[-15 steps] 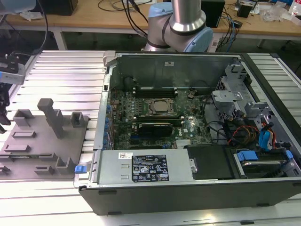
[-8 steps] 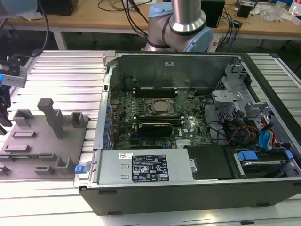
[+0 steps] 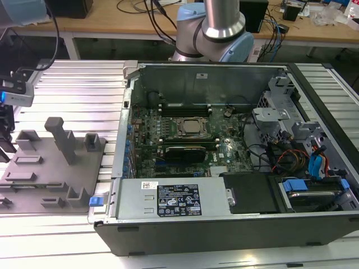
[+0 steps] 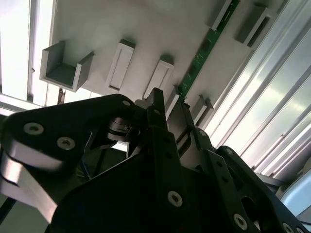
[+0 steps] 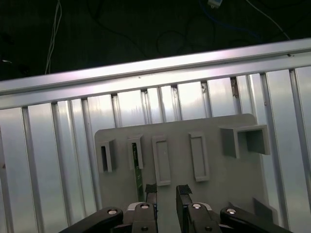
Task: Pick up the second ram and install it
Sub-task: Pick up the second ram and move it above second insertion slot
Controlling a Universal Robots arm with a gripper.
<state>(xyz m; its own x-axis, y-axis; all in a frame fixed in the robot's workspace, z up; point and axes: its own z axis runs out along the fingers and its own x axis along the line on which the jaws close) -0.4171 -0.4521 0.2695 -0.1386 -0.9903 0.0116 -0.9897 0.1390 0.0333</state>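
Misalignment looked the main risk: the jaws hung spread and empty over the grey holder plate [image 5: 218, 179], and the RAM stick [image 5: 139, 175] stood in its slot just beside one jaw rather than between them, so a descent could clip its edge. The plate lay on a ribbed aluminium desk [image 5: 48, 160] beside the open computer case [image 3: 224, 238], a cable-strewn wooden worktop [image 3: 90, 25] behind.

Two stickers [image 3: 175, 203] on the grey power-supply cover [image 3: 132, 199], their print not readable
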